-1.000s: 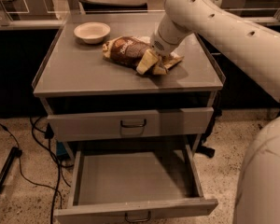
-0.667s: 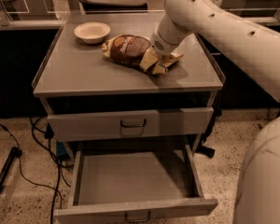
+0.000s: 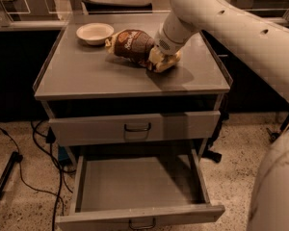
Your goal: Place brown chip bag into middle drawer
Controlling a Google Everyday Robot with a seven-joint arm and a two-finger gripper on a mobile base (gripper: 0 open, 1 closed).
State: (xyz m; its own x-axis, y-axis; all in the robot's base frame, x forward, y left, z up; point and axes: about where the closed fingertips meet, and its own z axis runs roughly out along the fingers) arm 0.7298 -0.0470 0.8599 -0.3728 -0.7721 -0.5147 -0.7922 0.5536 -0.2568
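Observation:
The brown chip bag [image 3: 131,44] is over the back middle of the grey cabinet top [image 3: 86,76], its tan left end near the cream bowl. My gripper [image 3: 161,61] is at the bag's right end and shut on it, holding that end just above the top. The middle drawer [image 3: 139,184] is pulled out below at the front, its flat tray bare, with its dark loop handle [image 3: 142,224] at the bottom edge. The gripper is well above and behind the drawer.
A small round cream bowl [image 3: 94,32] sits at the back left of the top. A closed grey drawer front [image 3: 183,124] with a handle lies above the open one. Cables [image 3: 43,148] run over the floor at left. My base [image 3: 279,186] stands at right.
The bag has shifted slightly left and up with the gripper at its right end. The bowl and the drawers have not moved.

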